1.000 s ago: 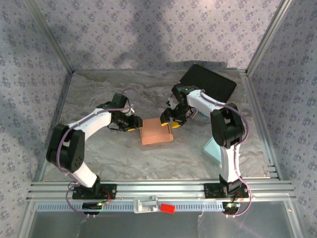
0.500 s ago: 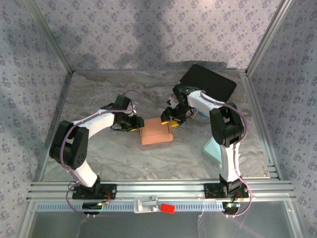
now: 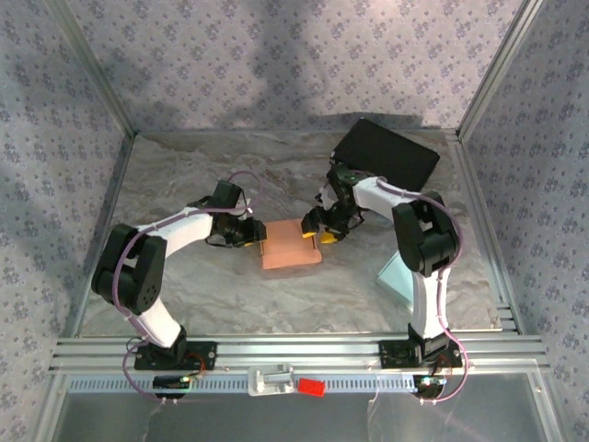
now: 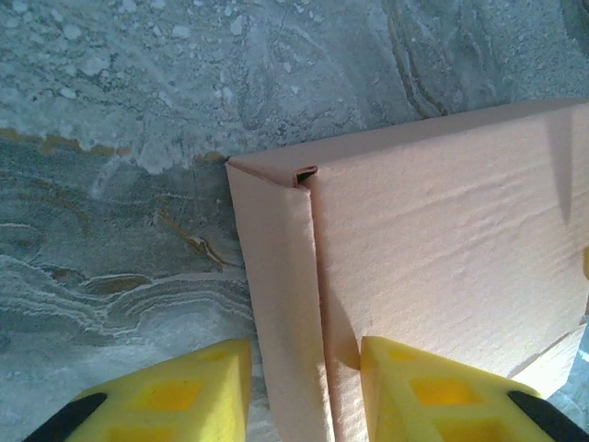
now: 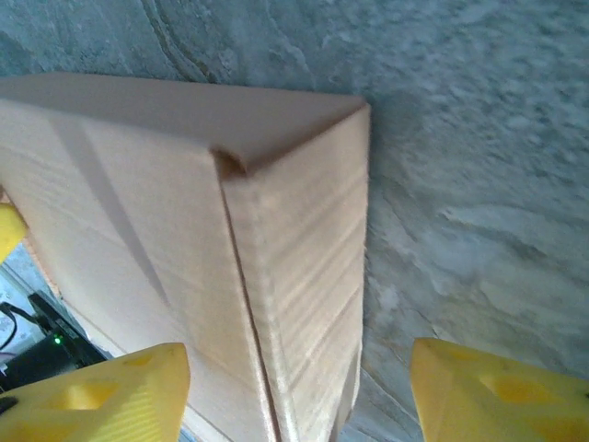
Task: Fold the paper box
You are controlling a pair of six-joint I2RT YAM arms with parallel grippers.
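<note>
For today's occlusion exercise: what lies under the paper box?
The paper box rests on the grey marbled table. The patch beneath it is covered, so whether anything else lies there cannot be seen.

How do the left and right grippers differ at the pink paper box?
Left gripper's fingers stand close together; right gripper's stand wide open. Left gripper straddles the pink paper box's folded side flap; right gripper straddles its end wall, one finger over bare table. Both have yellow fingers.

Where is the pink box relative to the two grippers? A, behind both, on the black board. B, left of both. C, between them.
C: the pink box lies between the left gripper and the right gripper, one at each end of it.
</note>
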